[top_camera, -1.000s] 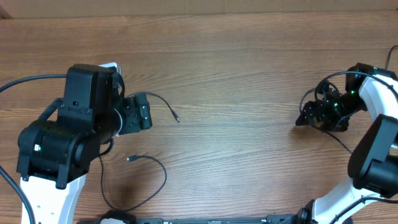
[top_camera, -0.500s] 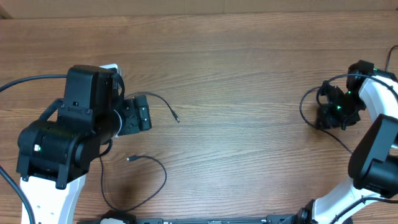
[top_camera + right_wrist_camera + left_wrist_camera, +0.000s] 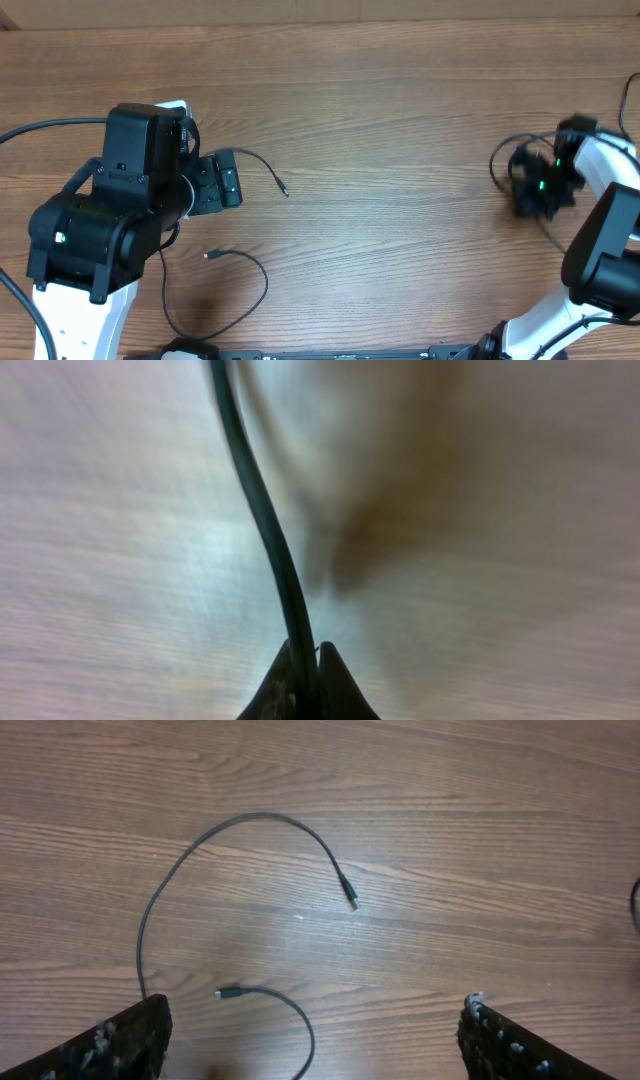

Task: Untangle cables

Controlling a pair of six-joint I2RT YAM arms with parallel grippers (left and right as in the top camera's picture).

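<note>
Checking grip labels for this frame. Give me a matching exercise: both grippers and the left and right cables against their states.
Things:
1. left gripper
2. right gripper
3. left cable
4. right cable

States:
a. pinched and held
b. open, empty
c. lying loose, plug free
d. shut

Pairs: 1-b, 2-d, 3-c, 4-a

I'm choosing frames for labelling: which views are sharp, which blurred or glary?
Right wrist: heavily smeared, pale glare on the wood, only the gripped cable readable. Left wrist: sharp, loose cable crisp. Overhead: sharp, except blur around the right tool.
</note>
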